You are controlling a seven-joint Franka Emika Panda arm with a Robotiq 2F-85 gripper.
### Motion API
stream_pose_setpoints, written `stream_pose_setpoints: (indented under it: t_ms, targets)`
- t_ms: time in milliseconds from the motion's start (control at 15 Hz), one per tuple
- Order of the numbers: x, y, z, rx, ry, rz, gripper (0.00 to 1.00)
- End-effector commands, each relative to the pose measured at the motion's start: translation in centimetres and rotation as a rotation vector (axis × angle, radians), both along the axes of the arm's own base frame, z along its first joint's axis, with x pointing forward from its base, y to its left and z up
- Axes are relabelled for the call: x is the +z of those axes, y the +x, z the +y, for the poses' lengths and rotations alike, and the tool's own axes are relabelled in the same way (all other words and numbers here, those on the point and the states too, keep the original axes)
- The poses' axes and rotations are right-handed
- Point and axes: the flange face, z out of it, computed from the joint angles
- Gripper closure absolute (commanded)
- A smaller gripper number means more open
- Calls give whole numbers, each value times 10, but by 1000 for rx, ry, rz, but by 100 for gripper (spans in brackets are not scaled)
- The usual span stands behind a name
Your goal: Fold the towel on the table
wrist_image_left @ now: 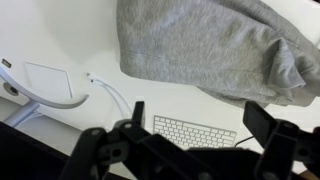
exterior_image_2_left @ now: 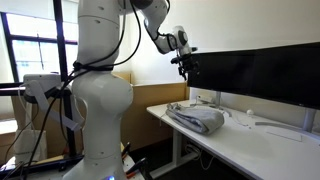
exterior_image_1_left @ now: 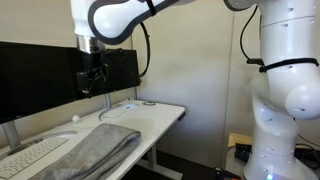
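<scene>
**Pincer spread and empty, high above the towel**

The pincer (wrist_image_left: 195,108) hangs in the air with its two dark fingers (wrist_image_left: 137,112) set wide apart and nothing between them. In both exterior views it sits well clear of the desk surface, pointing down (exterior_image_1_left: 93,80) (exterior_image_2_left: 187,68).

Straight beneath it in the wrist view is a white keyboard (wrist_image_left: 195,131) lying flat on the table (wrist_image_left: 60,30). Just to one side of that, also below the pincer, a thin white cable (wrist_image_left: 112,93) curves over the tabletop.

A little further out from under the pincer lies the towel (wrist_image_left: 210,45), grey and fuzzy, bunched into thick soft folds. It rests on the table, apart from the fingers. The exterior views show it as a long heap (exterior_image_1_left: 95,150) (exterior_image_2_left: 197,118) near the table's front edge (exterior_image_1_left: 165,113), lower than the pincer and towards the open side of the desk.

Behind the pincer, at about its own height, stand black monitors (exterior_image_1_left: 40,75) (exterior_image_2_left: 260,75) along the back of the table (exterior_image_2_left: 250,150).
</scene>
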Motion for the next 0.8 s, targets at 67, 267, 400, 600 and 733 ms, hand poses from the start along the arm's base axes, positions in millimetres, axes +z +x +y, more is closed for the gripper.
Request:
stream_pose_setpoints:
  t_ms: [67,267,400,600,733]
  targets:
    - [5,-28,-31,-84,24,-9,0]
    - [4,-33,-45,-90,14,-6,0]
    - [4,-22,-38,-80,-6,1,0]
    - [4,-25,-40,-84,-8,3,0]
    - [3,-25,-41,-84,-9,4,0]
